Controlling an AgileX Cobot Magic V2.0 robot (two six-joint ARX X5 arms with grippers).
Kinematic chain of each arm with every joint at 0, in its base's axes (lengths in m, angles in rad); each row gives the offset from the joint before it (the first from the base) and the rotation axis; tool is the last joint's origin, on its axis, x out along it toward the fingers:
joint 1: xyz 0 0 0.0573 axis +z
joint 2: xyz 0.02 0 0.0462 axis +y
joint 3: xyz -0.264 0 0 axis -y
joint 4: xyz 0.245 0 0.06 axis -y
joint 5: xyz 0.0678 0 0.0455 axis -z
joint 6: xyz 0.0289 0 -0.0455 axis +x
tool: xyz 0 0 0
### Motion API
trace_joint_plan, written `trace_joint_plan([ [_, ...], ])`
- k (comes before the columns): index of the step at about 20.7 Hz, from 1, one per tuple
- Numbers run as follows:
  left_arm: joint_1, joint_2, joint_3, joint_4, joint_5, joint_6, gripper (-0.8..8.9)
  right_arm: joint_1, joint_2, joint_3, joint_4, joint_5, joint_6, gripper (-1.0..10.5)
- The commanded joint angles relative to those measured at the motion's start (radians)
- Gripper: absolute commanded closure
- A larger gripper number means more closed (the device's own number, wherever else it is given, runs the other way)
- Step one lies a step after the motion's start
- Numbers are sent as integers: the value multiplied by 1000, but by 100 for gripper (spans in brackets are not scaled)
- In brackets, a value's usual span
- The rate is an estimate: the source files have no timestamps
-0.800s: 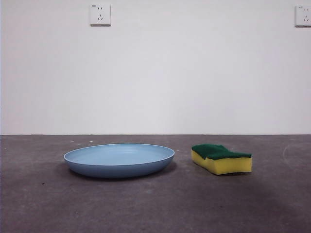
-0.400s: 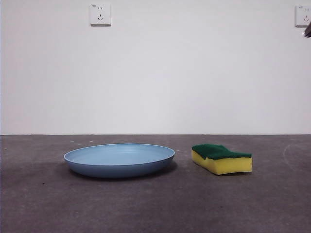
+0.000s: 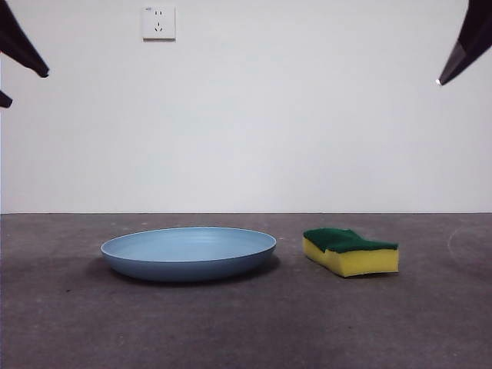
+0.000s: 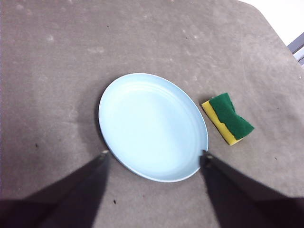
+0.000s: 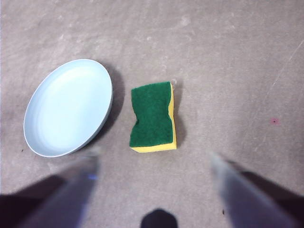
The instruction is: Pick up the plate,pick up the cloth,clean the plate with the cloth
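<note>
The light blue plate (image 3: 188, 252) lies flat on the dark table, left of centre. The cloth (image 3: 351, 250), a yellow sponge with a green top, rests just to its right, apart from it. My left gripper (image 4: 154, 156) hangs high over the plate (image 4: 152, 126), open and empty, with the cloth (image 4: 228, 118) off to one side. High over the cloth (image 5: 153, 116), my right gripper (image 5: 153, 156) is open and empty too, the plate (image 5: 69, 107) beside the cloth. In the front view only black arm tips show, at the top left corner (image 3: 23, 46) and top right corner (image 3: 465, 46).
A white wall with a socket (image 3: 158, 23) stands behind the table's far edge. The grey tabletop (image 3: 246, 323) spreads in front of both objects and on either side of them.
Black arm tips have come into the front view at both top corners, the right one first. The plate and the cloth have not moved.
</note>
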Motion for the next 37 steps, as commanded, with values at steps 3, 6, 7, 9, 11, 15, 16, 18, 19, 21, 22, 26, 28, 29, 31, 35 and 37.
trace_joint_plan([
  [3, 2, 143, 53, 99, -15, -11, 378, 1, 0, 3, 15, -1, 26, 349],
  [6, -8, 334, 192, 37, -27, 28, 378, 1, 0, 3, 15, -1, 36, 349],
  [7, -14, 401, 246, 0, -27, 48, 378, 1, 0, 3, 14, -1, 42, 349],
  [9, -31, 531, 350, -72, -36, 85, 377, 1, 0, 3, 14, -1, 42, 349],
  [11, -57, 641, 429, -122, -80, 101, 378, 1, 0, 3, 14, -1, 42, 349],
  [15, -113, 785, 496, -124, -163, 101, 378, 1, 0, 3, 12, -1, 42, 349],
  [16, -129, 809, 498, -115, -193, 102, 378, 1, 0, 3, 12, -1, 42, 349],
  [18, -153, 857, 498, -112, -255, 103, 378, 1, 0, 3, 12, -1, 42, 349],
  [19, -162, 882, 498, -111, -267, 103, 378, 1, 0, 3, 12, -1, 42, 349],
  [21, -175, 929, 498, -109, -267, 109, 378, 1, 0, 3, 12, -1, 42, 349],
  [22, -182, 948, 498, -105, -272, 110, 378, 1, 0, 3, 12, -1, 42, 349],
  [26, -209, 995, 498, -68, -302, 129, 378, 1, 0, 3, 12, -1, 41, 349],
  [28, -220, 1000, 498, -57, -325, 129, 381, 1, 0, 3, 12, -1, 41, 349],
  [29, -224, 1001, 498, -52, -333, 129, 414, 1, 0, 3, 12, -1, 41, 349],
  [31, -233, 1005, 498, -50, -343, 132, 548, 1, 0, 3, 13, -1, 41, 349],
  [35, -241, 1009, 498, -50, -342, 200, 822, 1, 0, 3, 13, -1, 41, 350],
  [37, -241, 1009, 498, -50, -343, 203, 822, 2, 0, 3, 13, -2, 41, 350],
])
